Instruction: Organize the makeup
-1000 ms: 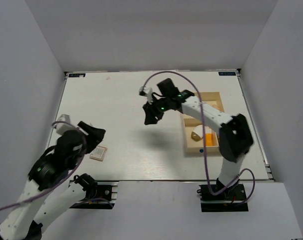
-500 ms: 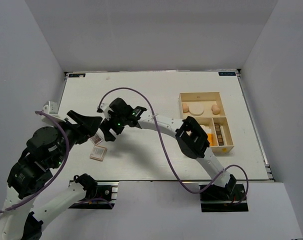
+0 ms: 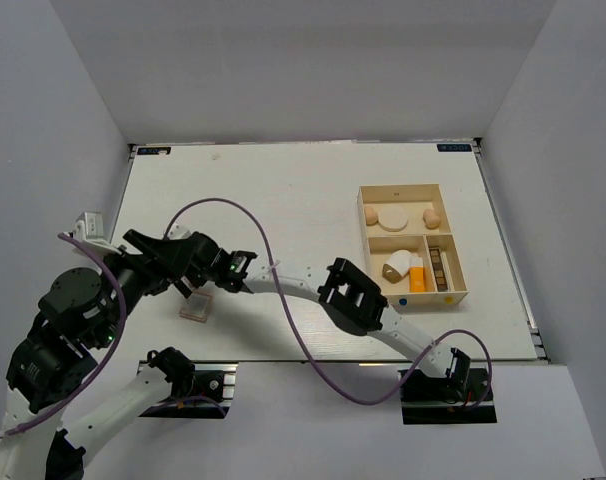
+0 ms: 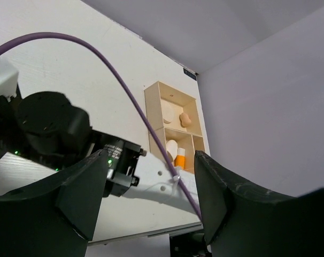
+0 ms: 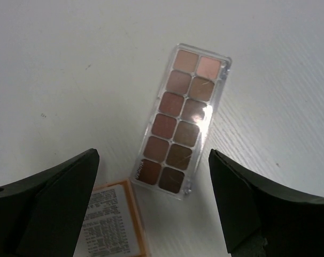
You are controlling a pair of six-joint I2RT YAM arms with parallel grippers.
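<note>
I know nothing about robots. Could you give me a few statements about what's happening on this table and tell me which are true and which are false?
1. The right gripper is open over a clear-cased eyeshadow palette of brown and pink shades. True.
2. That palette is inside the pale wooden compartment box. False: it lies on the white table.
3. The orange tube sits in the box beside the white-and-brown teardrop sponge. True.
4. The left gripper holds a peach egg-shaped sponge. False: it is open and empty; the two peach egg-shaped sponges lie in the box.
</note>
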